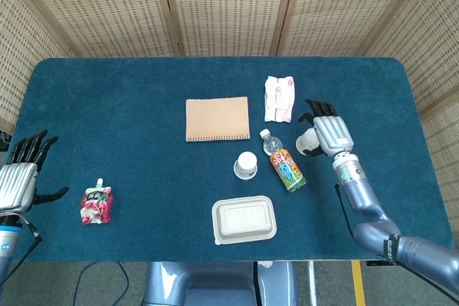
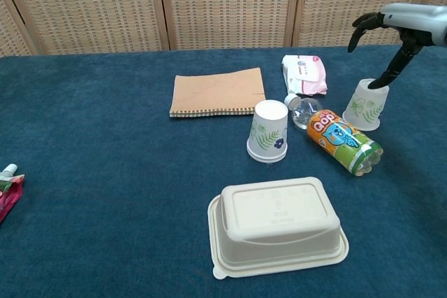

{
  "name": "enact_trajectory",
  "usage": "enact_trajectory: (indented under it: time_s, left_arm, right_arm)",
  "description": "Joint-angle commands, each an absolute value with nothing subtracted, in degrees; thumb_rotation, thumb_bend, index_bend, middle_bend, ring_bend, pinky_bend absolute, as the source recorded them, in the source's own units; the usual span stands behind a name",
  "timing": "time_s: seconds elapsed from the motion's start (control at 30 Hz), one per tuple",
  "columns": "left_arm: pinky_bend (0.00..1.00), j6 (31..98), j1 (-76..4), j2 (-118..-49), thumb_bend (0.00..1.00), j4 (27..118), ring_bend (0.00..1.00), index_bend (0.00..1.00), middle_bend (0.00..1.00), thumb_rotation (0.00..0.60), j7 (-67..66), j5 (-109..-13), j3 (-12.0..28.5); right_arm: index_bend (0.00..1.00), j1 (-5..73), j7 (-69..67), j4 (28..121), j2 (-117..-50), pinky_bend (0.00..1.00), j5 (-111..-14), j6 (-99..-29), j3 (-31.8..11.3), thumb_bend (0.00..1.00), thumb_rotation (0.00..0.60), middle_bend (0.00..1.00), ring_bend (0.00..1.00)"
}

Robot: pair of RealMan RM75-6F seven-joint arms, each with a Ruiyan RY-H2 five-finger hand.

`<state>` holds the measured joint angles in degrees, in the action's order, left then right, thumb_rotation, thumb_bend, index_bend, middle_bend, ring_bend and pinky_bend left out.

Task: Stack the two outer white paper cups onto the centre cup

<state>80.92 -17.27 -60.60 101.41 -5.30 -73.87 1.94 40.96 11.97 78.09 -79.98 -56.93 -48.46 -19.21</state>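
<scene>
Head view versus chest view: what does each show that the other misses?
Only the head view shows the left hand, open at the table's left edge, and the whole red drink pouch. Only the chest view shows the leaf prints on the two upside-down white paper cups. Both show the right hand above the right cup, the tan spiral notebook, the lying orange-labelled bottle and the white lidded food box.

Centre cup (image 1: 246,165) stands inverted mid-counter (image 1: 143,206), with the notebook (image 1: 217,118) behind-left and the lidded container (image 1: 244,220) in front. A bottle (image 1: 284,162) lies between it and the right cup (image 2: 365,105). Tissue pack (image 1: 279,97) behind the bottle; pouch (image 1: 96,203) far left, beside the left hand (image 1: 19,180). Right hand (image 1: 330,131) above the right cup.
</scene>
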Motion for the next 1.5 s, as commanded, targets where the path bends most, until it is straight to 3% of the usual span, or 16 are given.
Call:
enact_trajectory:
  time_s: [0.03, 0.83, 1.17, 1.5]
  left_arm:
    - [0.00, 80.49, -17.16, -60.76, 0.17, 101.13, 0.00, 0.10, 0.00, 0.600, -5.38, -73.76, 2.30]
    - [0.00, 78.06, -16.50, -61.76, 0.17, 100.22, 0.00, 0.11, 0.00, 0.600, -6.80, -72.95, 4.76]
    - [0.00, 77.05, -16.49, -62.17, 0.17, 99.69, 0.00, 0.11, 0.00, 0.600, -7.04, -72.61, 5.48]
    - [0.00, 76.18, -16.46, -62.30, 0.17, 99.16, 0.00, 0.11, 0.00, 0.600, -6.54, -72.54, 6.04]
  right_arm:
    - [0.34, 43.09, 13.65, 74.16, -81.48, 0.08, -54.08, -45.74, -19.04, 0.13, 0.600, 0.12, 0.00]
    - [0.39, 46.76, 16.27, 61.98, -84.58, 0.08, -45.77, -38.99, -14.88, 0.14, 0.600, 0.12, 0.00]
    - [0.42, 48.02, 14.58, 57.85, -87.33, 0.08, -46.96, -37.67, -14.50, 0.24, 0.600, 0.13, 0.00]
    - [0.49, 47.98, 13.79, 58.98, -86.96, 0.09, -48.36, -39.68, -14.84, 0.27, 0.600, 0.16, 0.00]
